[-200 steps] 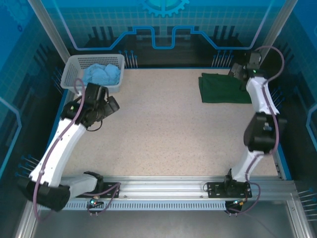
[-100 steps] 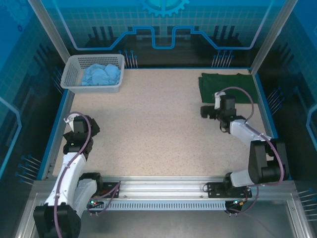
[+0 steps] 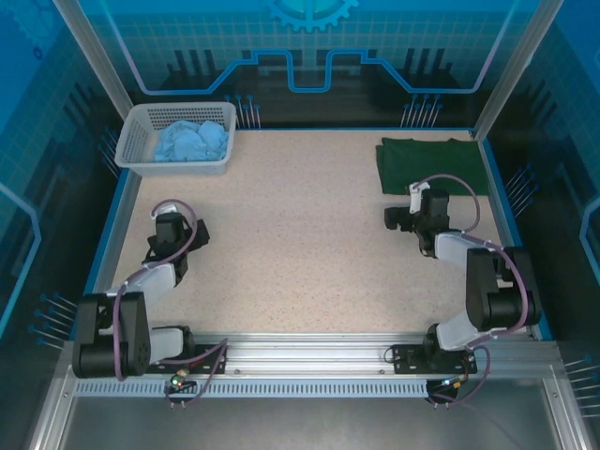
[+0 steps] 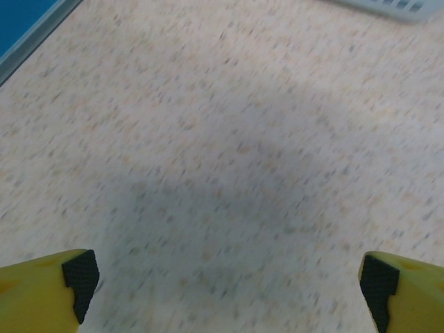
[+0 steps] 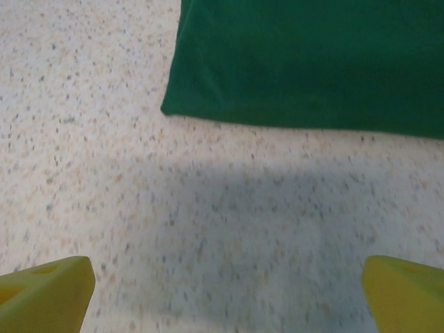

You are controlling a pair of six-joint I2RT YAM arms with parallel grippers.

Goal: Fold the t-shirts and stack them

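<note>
**Broad bare counter (image 3: 300,262) between the arms**

Left claw (image 4: 229,274) and right claw (image 5: 227,270) both gape, empty. Green t-shirt (image 5: 312,62) lies folded by the far right edge, near the right claw; blue t-shirt (image 3: 192,142) fills the far-left basket (image 3: 127,150).

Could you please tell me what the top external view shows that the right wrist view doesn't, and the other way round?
Top external view: the white basket at the far left corner holding the crumpled light blue t-shirt, and the left arm. Right wrist view: a close look at the right gripper, its yellow fingertips wide apart over the speckled table, nothing between them. Both: the folded dark green t-shirt lying flat just ahead of that gripper, and the table itself.
</note>
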